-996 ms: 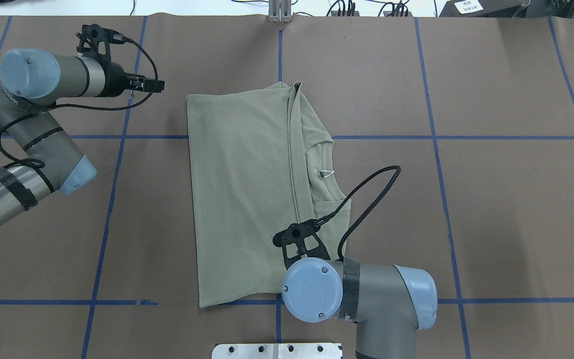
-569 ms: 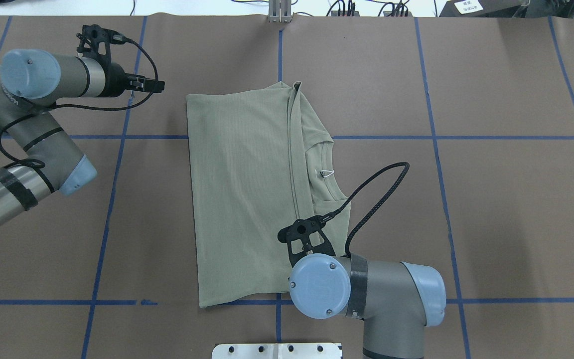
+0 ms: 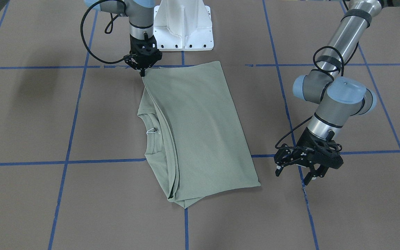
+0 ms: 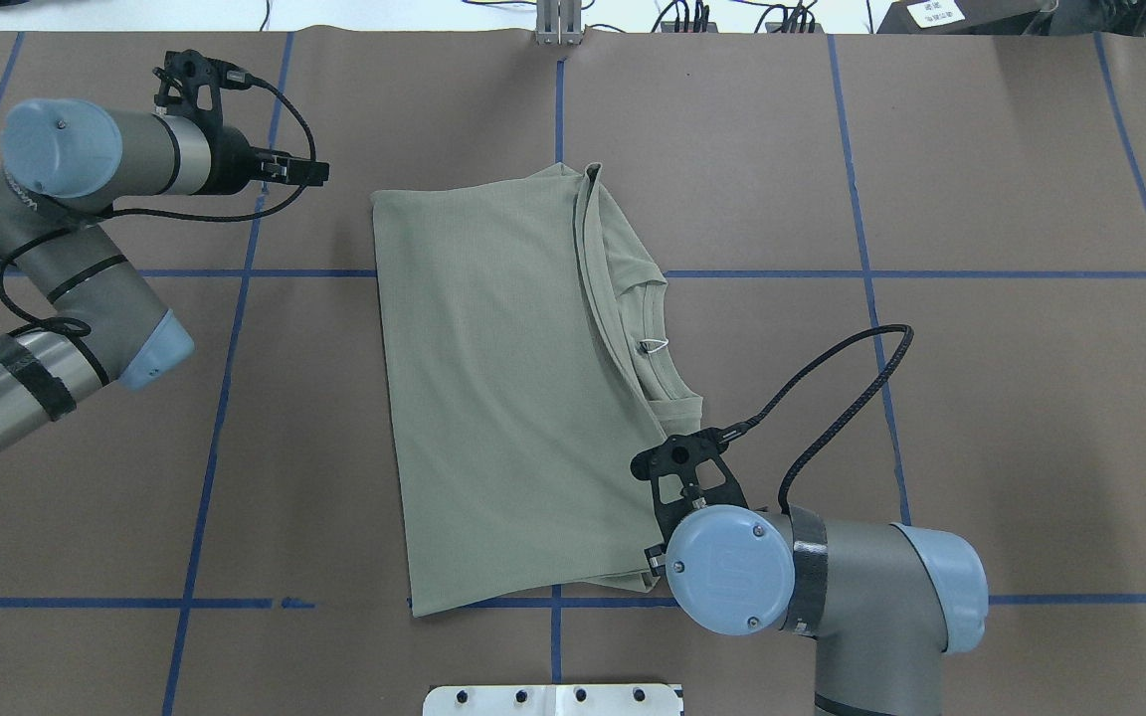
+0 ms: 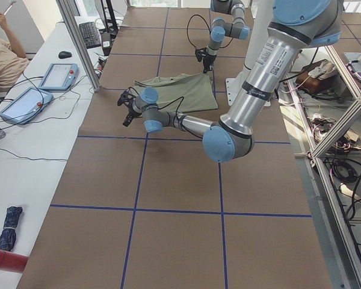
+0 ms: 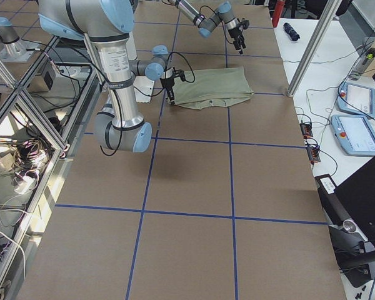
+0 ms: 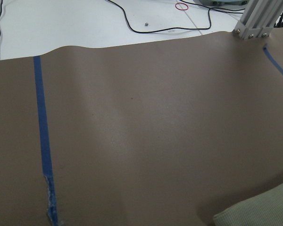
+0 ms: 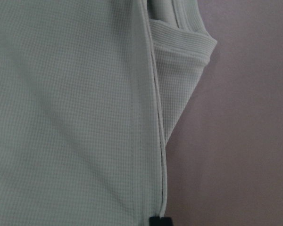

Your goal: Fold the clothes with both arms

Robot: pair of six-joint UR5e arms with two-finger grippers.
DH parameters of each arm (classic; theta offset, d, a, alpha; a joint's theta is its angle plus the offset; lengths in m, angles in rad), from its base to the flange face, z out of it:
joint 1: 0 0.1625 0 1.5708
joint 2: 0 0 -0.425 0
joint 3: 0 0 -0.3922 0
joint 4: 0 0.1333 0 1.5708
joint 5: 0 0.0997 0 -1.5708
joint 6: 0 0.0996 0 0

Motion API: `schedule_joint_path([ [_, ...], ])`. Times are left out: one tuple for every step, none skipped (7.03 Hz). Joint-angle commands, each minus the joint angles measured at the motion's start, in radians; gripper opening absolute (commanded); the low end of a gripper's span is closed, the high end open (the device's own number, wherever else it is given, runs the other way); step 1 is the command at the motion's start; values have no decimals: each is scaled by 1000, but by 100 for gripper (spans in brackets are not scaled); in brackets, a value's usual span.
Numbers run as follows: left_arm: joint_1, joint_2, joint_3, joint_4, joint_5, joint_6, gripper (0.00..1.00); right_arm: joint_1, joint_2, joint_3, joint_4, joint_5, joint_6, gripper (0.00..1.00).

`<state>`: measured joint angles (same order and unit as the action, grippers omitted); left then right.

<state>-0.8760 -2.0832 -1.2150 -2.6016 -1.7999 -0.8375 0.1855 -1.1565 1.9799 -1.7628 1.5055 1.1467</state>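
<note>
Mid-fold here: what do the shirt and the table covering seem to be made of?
Shirt: a soft matte knit, probably cotton or a blend; the right wrist view shows a fine waffle-like grid and a ribbed band. Table covering: brown matte paper or a thin sheet, since its far edge lifts in waves. The blue lines look like tape, frayed at one spot.

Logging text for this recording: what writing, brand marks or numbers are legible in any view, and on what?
Nothing reads clearly.
White sticker on the dark box at the table's far edge: print too small to read.
Left arm, grey joint: lettering, blurred, unreadable.
Right arm, blue joint cap: raised logo, not legible.
Shirt, white neck loop: no print visible.
</note>
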Motion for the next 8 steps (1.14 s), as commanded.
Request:
schedule_joint_path([
  [2,0,0,0,1,0,100,-27,-15,4,2,-10,140,99],
  [2,0,0,0,-1,0,100,-29,-12,4,5,-8,159,100],
  [2,0,0,0,-1,0,100,-26,-9,2,11,-7,150,100],
  [2,0,-3,0,-1,0,100,11,7,-4,11,-1,140,100],
  [3,-2,-23,9,-13,-2,100,61,24,-6,20,4,140,100],
  [3,11,-65,20,-77,-67,100,83,17,-6,133,5,152,100],
  [14,53,-151,37,-90,-159,100,86,-11,-4,269,18,219,100],
  [76,149,-301,85,-85,-214,100,86,-56,3,424,18,302,100],
])
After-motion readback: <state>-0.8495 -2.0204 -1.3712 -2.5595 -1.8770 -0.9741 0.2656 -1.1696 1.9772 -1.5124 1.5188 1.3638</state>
